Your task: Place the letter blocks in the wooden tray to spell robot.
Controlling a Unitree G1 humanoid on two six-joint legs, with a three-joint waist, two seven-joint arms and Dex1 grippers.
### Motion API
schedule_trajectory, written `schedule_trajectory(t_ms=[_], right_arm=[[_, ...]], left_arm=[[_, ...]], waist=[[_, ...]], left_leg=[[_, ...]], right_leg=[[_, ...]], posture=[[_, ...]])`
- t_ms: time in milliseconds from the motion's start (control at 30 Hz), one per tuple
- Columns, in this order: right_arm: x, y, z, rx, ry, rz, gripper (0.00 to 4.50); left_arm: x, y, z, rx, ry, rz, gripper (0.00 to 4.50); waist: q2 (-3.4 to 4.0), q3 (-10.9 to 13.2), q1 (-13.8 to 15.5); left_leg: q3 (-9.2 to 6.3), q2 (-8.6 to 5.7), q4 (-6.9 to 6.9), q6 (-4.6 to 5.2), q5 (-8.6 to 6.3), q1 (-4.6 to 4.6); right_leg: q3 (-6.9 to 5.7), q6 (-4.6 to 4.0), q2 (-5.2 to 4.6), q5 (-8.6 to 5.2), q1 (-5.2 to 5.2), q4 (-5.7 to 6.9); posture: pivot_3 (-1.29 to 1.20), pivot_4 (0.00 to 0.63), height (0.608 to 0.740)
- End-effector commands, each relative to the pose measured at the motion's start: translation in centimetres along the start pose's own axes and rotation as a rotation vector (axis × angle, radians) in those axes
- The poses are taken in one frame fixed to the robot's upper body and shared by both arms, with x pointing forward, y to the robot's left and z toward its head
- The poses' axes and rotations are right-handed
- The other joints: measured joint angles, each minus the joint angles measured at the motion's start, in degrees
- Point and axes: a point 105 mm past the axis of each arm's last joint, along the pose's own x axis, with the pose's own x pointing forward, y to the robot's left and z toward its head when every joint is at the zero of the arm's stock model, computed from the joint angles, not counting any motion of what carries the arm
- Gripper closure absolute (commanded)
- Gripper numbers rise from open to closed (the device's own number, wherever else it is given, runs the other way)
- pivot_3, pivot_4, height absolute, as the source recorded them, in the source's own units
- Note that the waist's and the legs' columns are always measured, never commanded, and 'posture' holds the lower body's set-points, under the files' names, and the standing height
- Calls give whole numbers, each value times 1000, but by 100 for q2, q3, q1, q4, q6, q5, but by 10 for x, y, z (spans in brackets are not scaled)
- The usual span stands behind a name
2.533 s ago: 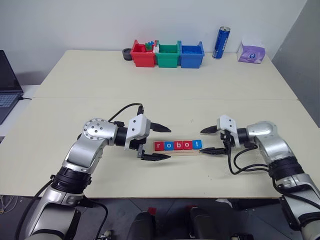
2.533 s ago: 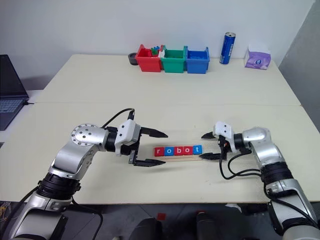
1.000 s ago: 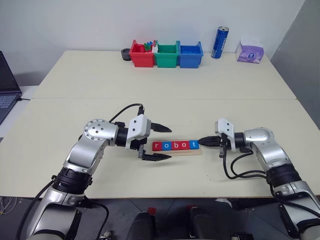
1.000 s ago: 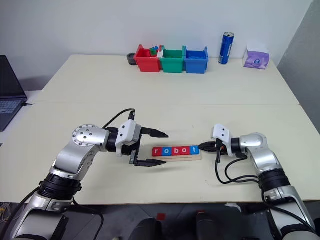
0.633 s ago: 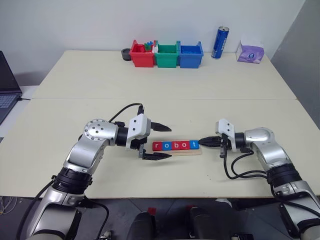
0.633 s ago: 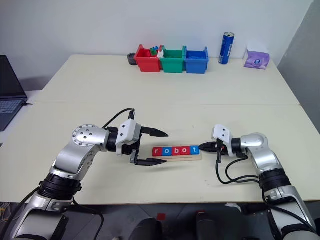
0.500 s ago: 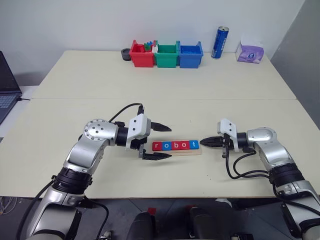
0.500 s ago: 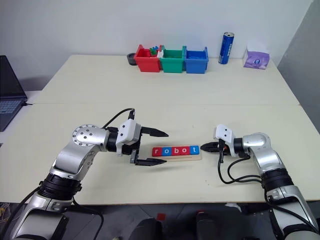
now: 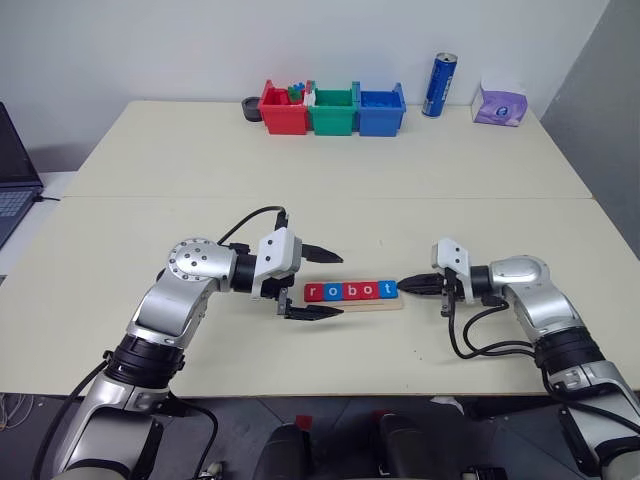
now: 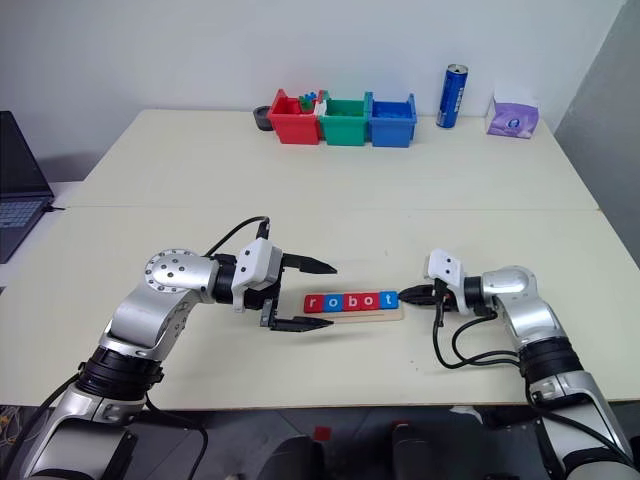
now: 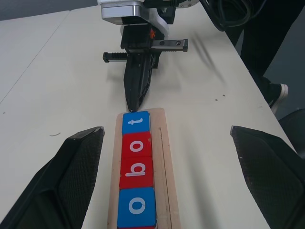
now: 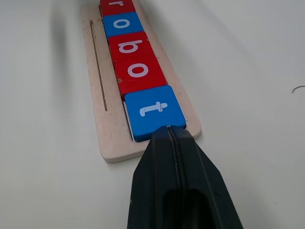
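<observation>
Five letter blocks [image 9: 354, 291] lie in a row in the wooden tray [image 9: 355, 303] near the table's front, reading r, o, b, o, t. The r, the b and the second o are red; the first o and the t [image 12: 153, 110] are blue. My right gripper [image 9: 403, 284] is shut, and its tip rests against the t block's outer edge. My left gripper [image 9: 341, 286] stands open around the tray's left end, one finger [image 11: 71, 176] on each side, holding nothing.
At the table's back stand a red bin [image 9: 283, 108], a green bin [image 9: 334, 110] and a blue bin [image 9: 382, 110]. Right of them are a blue can [image 9: 439, 85] and a purple tissue pack [image 9: 503, 104]. A laptop [image 9: 12, 170] sits off the left edge.
The right gripper, open in the earliest frames, has shut and brought its tip up to the t block. The left arm has not moved.
</observation>
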Motion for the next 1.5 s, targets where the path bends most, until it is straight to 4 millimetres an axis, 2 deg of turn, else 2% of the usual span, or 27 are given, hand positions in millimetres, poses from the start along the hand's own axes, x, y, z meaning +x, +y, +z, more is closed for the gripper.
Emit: schedule_trajectory(t_ms=[33,400,633,733,933,1033,1233,1400,1500], right_arm=[[4,-1,10,-47,-18,1,4488],[7,-1,14,-55,-29,9,4488],[-7,-6,19,-72,-23,-13,4488],[-21,-4,26,-84,-24,-14,4488],[-33,16,47,-37,-71,1,4488],[-33,32,51,-22,-74,44,3887],[-28,44,52,-7,-79,72,1781],[-28,38,56,-33,-86,20,31],[-27,37,58,-33,-89,8,31]], left_arm=[[-3,1,10,48,-19,8,0],[-3,-1,10,47,-20,13,0],[-4,-1,9,45,-19,16,0],[-6,1,8,42,-16,27,0],[-13,2,4,36,0,43,0],[-17,1,1,27,9,47,0],[-31,-4,-10,-4,57,48,0],[-43,3,-8,2,70,120,0],[-49,5,-11,-45,97,146,0]], waist=[[0,0,-1],[0,0,-1],[0,0,1],[2,1,3],[1,1,2],[1,1,2],[1,1,-1],[1,1,5],[1,1,4]], left_leg=[[0,0,0,0,0,0],[0,0,0,0,0,1],[0,0,0,0,0,0],[0,1,0,0,0,-1],[-6,1,0,0,0,-2],[-7,1,0,0,0,-2],[-4,-1,1,0,0,0],[-5,-1,1,0,0,-2],[-4,0,1,0,0,-2]], right_leg=[[0,0,0,0,0,0],[0,0,0,0,0,0],[-1,0,0,0,0,0],[0,0,-1,0,0,0],[0,0,0,0,0,0],[0,0,0,0,0,0],[-2,1,1,0,1,1],[-7,1,1,-1,1,0],[-7,1,0,-1,1,0]], posture=[[0,150,740],[0,150,740],[0,150,740],[0,150,740],[0,150,740],[0,150,740],[0,150,740],[0,150,740],[0,150,740]])
